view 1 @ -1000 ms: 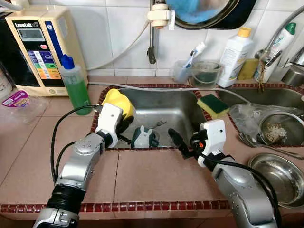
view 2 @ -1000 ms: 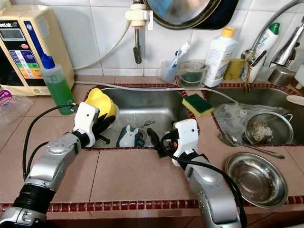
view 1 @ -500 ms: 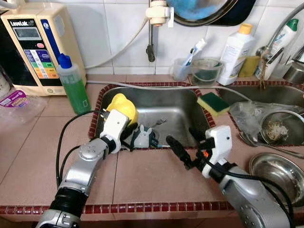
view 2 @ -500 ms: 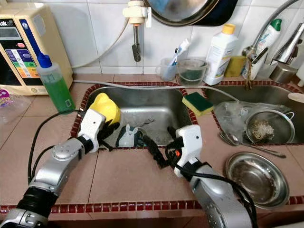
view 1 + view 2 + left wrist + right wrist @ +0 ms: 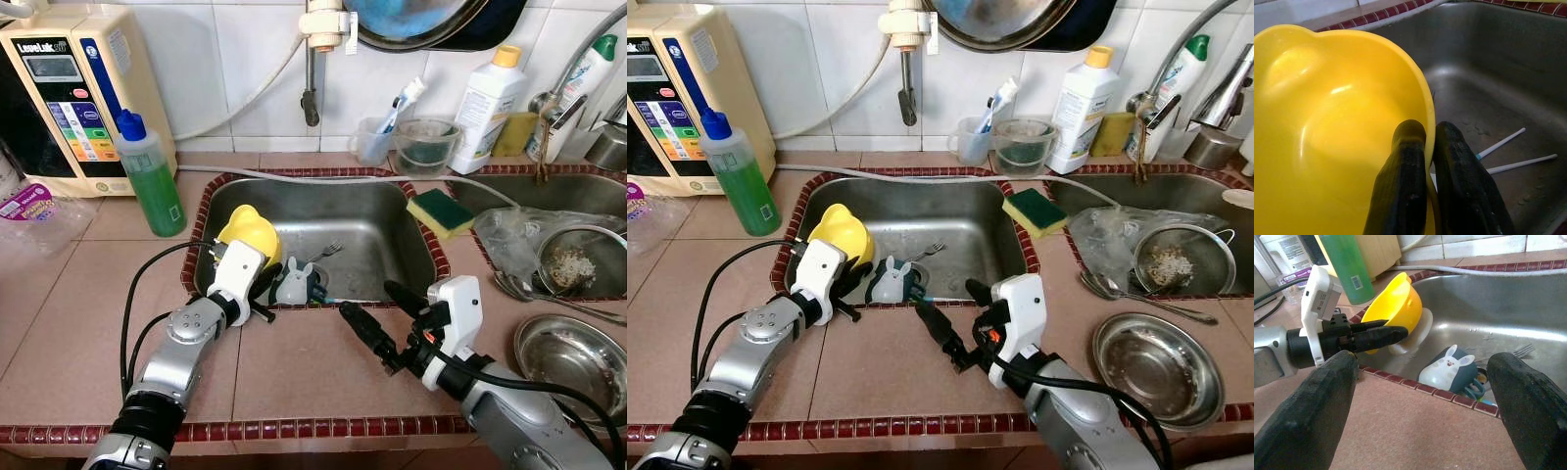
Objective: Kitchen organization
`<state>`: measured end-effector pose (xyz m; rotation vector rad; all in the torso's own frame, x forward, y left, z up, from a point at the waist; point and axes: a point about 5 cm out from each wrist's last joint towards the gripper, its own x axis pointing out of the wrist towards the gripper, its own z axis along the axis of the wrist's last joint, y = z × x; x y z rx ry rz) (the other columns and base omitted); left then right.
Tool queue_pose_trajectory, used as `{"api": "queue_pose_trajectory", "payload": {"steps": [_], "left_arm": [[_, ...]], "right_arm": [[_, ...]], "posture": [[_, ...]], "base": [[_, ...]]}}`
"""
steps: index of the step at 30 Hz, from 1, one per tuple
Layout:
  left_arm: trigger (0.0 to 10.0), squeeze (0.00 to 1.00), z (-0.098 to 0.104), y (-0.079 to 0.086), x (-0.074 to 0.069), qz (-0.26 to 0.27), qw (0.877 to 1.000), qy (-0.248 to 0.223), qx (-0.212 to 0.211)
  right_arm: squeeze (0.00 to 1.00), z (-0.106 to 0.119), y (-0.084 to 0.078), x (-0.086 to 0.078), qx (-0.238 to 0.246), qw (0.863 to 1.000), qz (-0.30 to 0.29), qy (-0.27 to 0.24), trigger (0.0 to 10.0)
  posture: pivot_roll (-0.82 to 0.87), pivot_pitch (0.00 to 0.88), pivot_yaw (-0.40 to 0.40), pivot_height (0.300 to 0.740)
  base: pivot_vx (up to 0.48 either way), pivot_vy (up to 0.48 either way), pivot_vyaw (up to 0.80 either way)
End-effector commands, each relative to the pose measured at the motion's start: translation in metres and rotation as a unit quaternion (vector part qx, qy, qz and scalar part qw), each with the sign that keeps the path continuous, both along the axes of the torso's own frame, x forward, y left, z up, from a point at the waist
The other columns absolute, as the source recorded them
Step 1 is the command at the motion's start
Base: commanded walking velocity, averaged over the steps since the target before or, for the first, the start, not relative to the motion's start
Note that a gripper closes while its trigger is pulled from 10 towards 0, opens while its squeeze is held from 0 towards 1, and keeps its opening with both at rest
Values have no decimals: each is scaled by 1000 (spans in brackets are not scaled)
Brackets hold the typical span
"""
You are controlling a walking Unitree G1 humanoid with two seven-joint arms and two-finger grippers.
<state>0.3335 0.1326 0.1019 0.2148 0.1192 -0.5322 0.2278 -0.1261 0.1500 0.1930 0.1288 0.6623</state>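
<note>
Your left gripper [image 5: 1422, 147] had its fingers clamped on the rim of the yellow bowl [image 5: 249, 228], one finger inside and one outside. That pinch held the bowl tilted against the near left wall of the sink [image 5: 382, 220], probably so you could set it down there. Your right gripper [image 5: 377, 313] hovered over the surface at the sink's near edge, fingers wide apart and holding nothing, seemingly ready to help. Inside the sink, just beside the bowl, sat a small rabbit-eared cup [image 5: 294, 284], with a fork [image 5: 326, 251] behind it and two thin white sticks [image 5: 1508, 154] on the bottom. At the right edge of the surface, a steel bowl [image 5: 573, 357] looked empty, while the strainer [image 5: 578, 264] behind it held food scraps.
</note>
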Motion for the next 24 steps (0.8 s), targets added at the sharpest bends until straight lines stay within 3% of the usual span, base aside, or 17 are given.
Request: {"api": "queue_pose_trajectory", "payload": {"steps": [1,13,14,15,24], "left_arm": [[10000,0,1,2,1,0,1000,-5,5],[10000,0,-1,3,5,-2,1000,-4,0],[10000,847,0,3,5,-2,1000,-4,-2],[10000,1000,0,5,5,-3,1000,0,-12],[10000,1000,0,9,4,-2,1000,0,-12]], "right_arm": [[0,4,-1,-3,2,1000,5,-4,10000],[0,6,-3,0,0,1000,1,-7,10000],[0,7,-3,1,1,1000,0,-9,10000],[0,8,-2,2,4,1000,-1,-10,10000],[0,9,0,3,6,1000,1,-11,10000]], "posture": [[-163,77,40,740],[-167,70,42,740],[-167,69,42,740],[-165,73,43,740],[-156,84,43,740]], "base": [[0,0,0],[0,0,0],[0,0,0],[0,0,0],[0,0,0]]}}
